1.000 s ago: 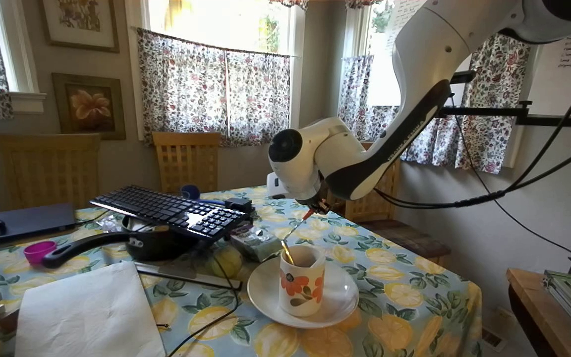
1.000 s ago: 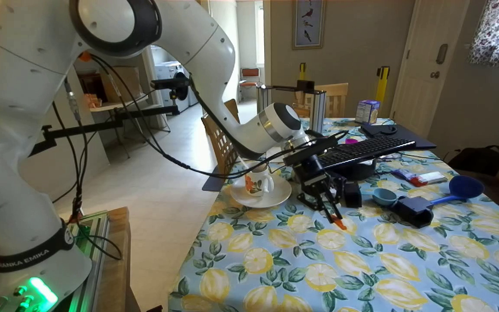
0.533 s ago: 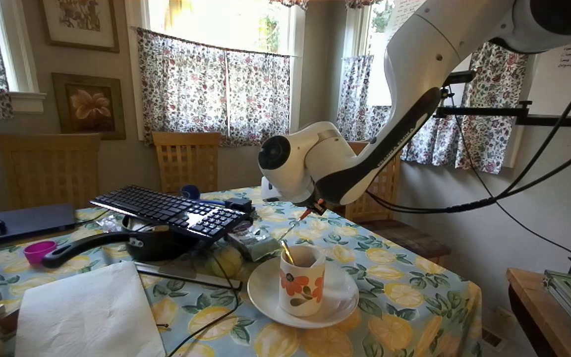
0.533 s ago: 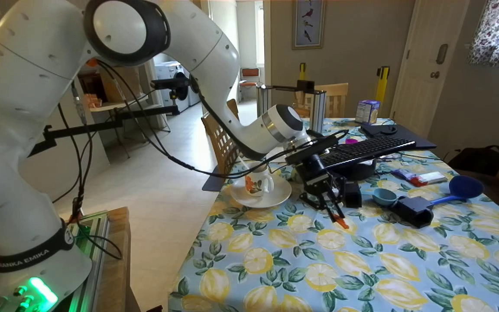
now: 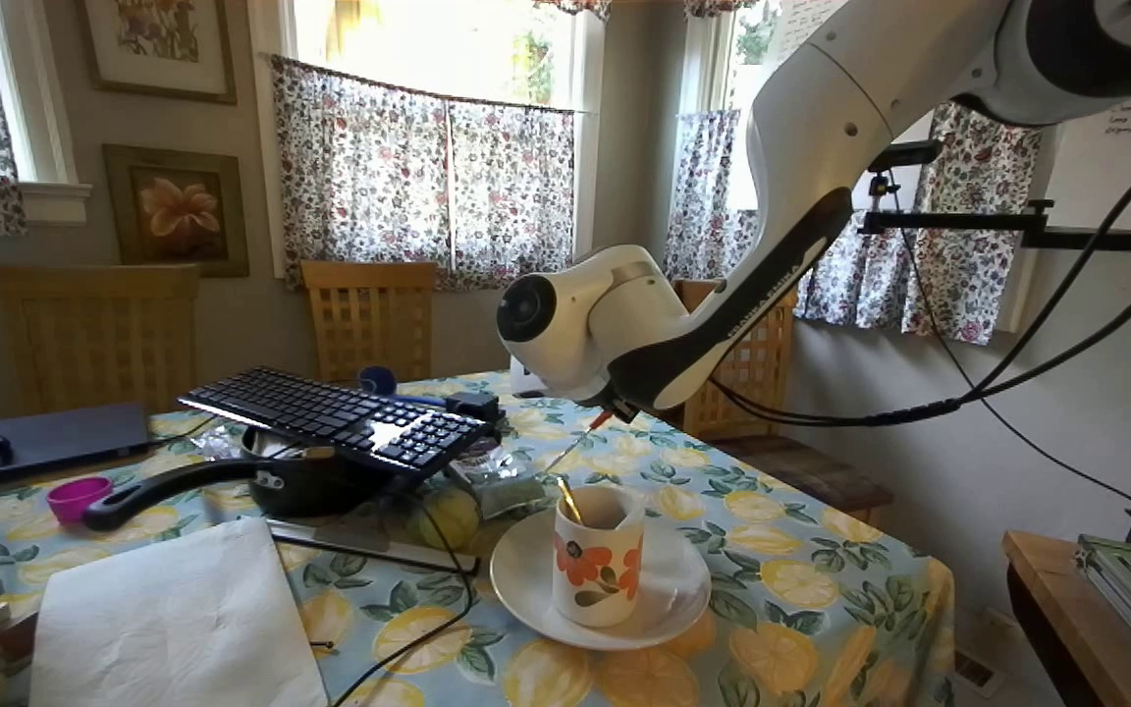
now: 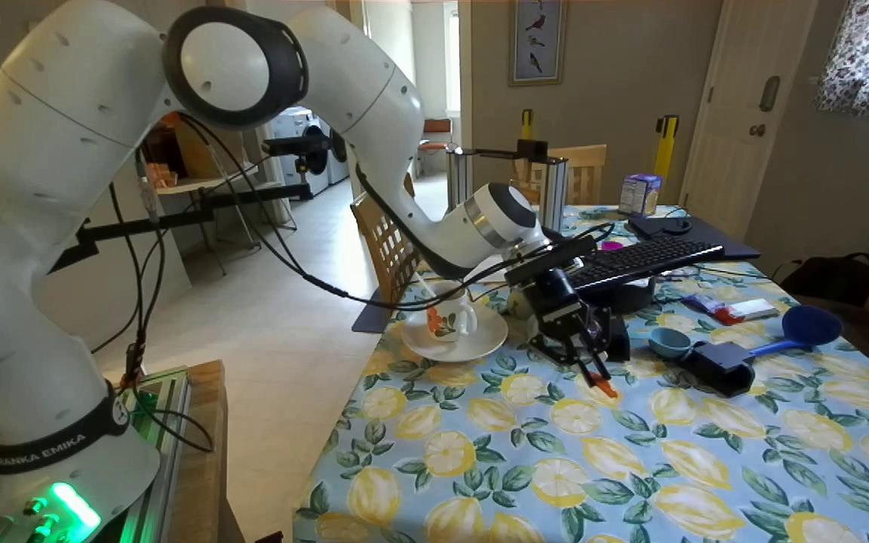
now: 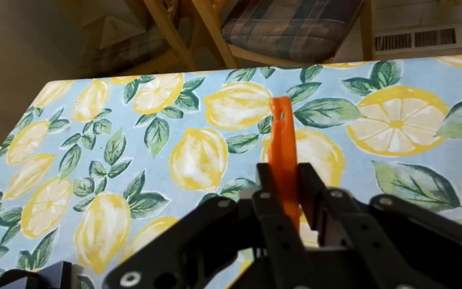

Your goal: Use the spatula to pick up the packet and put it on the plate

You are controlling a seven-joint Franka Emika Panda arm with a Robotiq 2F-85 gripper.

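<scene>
My gripper point(image 7: 285, 170) is shut on the orange handle of the spatula point(image 7: 282, 132). In an exterior view the spatula's thin metal shaft point(image 5: 573, 448) slants down from the gripper point(image 5: 622, 410) toward the grey-green packet point(image 5: 512, 498); I cannot tell whether its tip touches it. In an exterior view the gripper point(image 6: 597, 368) and orange handle point(image 6: 603, 387) hang above the tablecloth, and the packet is hidden behind the gripper. The white plate point(image 5: 669, 579) stands nearer that camera and also shows in an exterior view point(image 6: 480, 343). The flowered cup point(image 5: 597, 574) stands on it.
A gold-coloured spoon point(image 5: 570, 503) leans in the cup. A keyboard point(image 5: 330, 417) lies across a black pan point(image 5: 300, 491), beside a yellow-green ball point(image 5: 449, 517). A blue ladle point(image 6: 812, 328), a teal bowl point(image 6: 668, 343) and a black box point(image 6: 721, 367) lie beyond the gripper.
The arm and spatula have moved toward the packet, leftward and slightly down at the spatula tip. The packet has shifted and now lies lower and flatter. Plate and cup have not moved.
</scene>
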